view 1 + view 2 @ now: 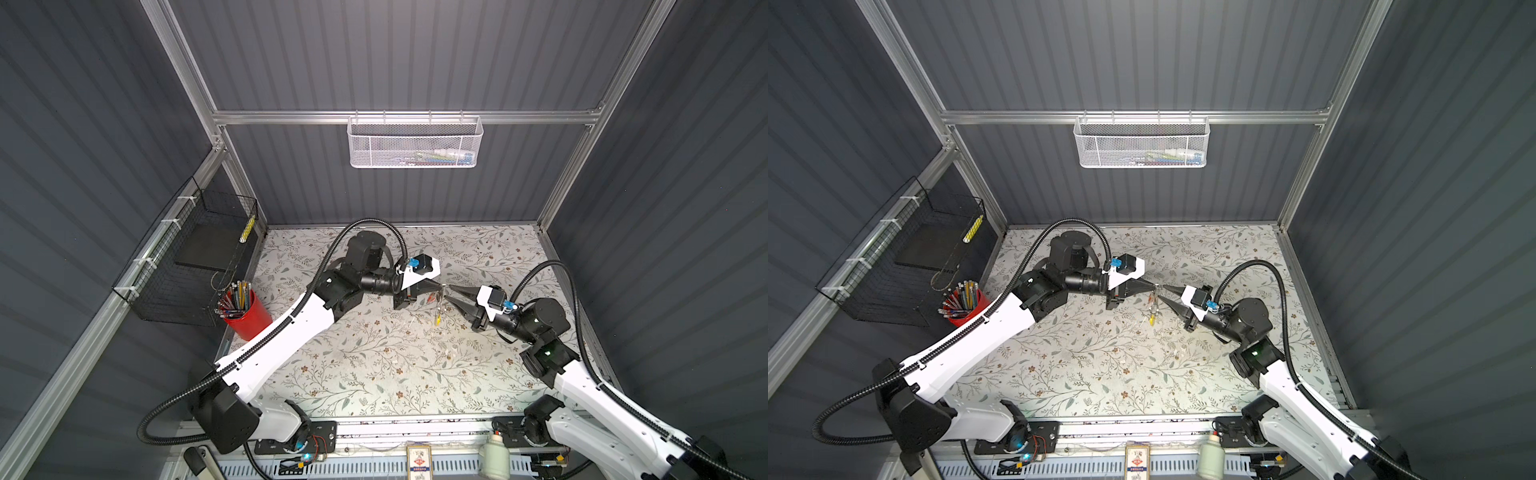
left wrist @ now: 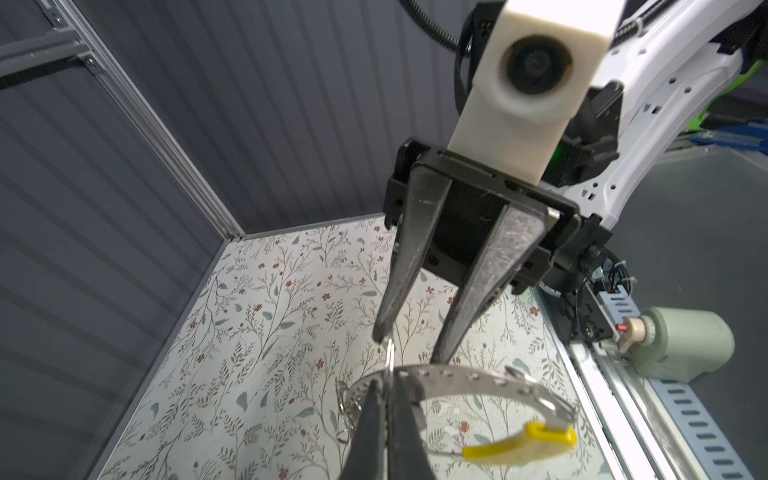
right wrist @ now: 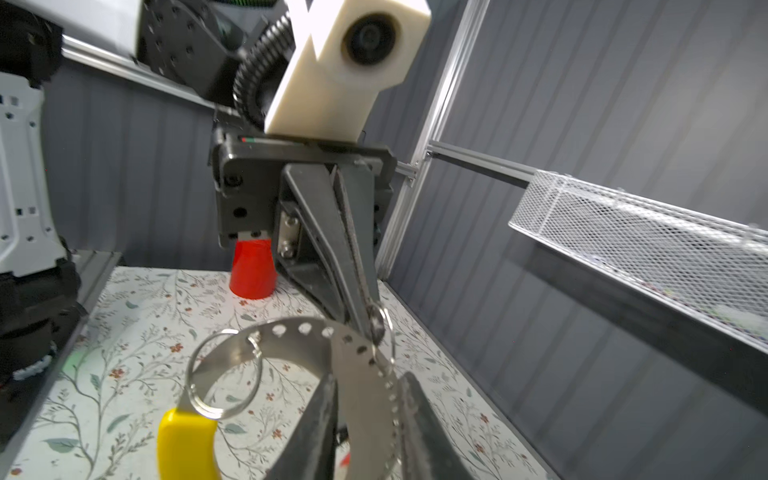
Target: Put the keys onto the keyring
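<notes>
In both top views the left gripper (image 1: pixel 441 286) points in from 9 o'clock and the right gripper (image 1: pixel 449 293) from 4 o'clock. The keyring (image 1: pixel 439 309) hangs at 6 o'clock of their tips, above the table (image 1: pixel 374 374), with an orange-red key (image 1: pixel 432 296) at its 10 o'clock.

Left wrist view: the right jaws stand apart, straddling the band.

Right wrist view: the left jaws are clamped on the band. It looks light, stiff and slick, so it is probably best pinched flat, away from the yellow piece (image 3: pixel 187 444).
</notes>
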Robot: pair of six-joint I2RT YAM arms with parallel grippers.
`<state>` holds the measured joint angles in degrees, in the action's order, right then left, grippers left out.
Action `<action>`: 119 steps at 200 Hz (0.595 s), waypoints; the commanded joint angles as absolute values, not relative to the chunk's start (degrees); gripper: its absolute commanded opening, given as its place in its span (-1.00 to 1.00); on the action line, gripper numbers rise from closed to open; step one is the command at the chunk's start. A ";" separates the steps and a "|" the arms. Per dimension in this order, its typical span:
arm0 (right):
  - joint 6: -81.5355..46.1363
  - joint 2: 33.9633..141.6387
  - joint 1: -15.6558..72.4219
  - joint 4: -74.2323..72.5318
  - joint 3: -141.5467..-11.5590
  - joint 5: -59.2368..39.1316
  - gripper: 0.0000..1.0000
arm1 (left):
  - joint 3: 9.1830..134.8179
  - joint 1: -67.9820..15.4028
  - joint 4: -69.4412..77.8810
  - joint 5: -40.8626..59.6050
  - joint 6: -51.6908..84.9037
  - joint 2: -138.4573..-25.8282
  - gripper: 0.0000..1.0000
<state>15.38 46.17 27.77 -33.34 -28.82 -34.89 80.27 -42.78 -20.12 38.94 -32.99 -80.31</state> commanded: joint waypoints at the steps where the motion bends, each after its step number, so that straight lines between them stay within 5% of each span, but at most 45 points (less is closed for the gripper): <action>1: 20.23 43.23 26.59 -23.75 -31.53 -32.63 -0.43 | 86.65 -43.99 -33.56 33.16 -41.84 -81.61 -1.00; 119: 23.60 45.02 25.76 -11.84 -38.33 -40.71 -0.51 | 100.32 -50.16 -49.61 19.34 -51.50 -88.55 -1.00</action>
<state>23.16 44.58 25.96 -14.52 -36.56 -37.17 97.54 -49.58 -47.05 20.69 -49.63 -88.18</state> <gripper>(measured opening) 0.232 0.051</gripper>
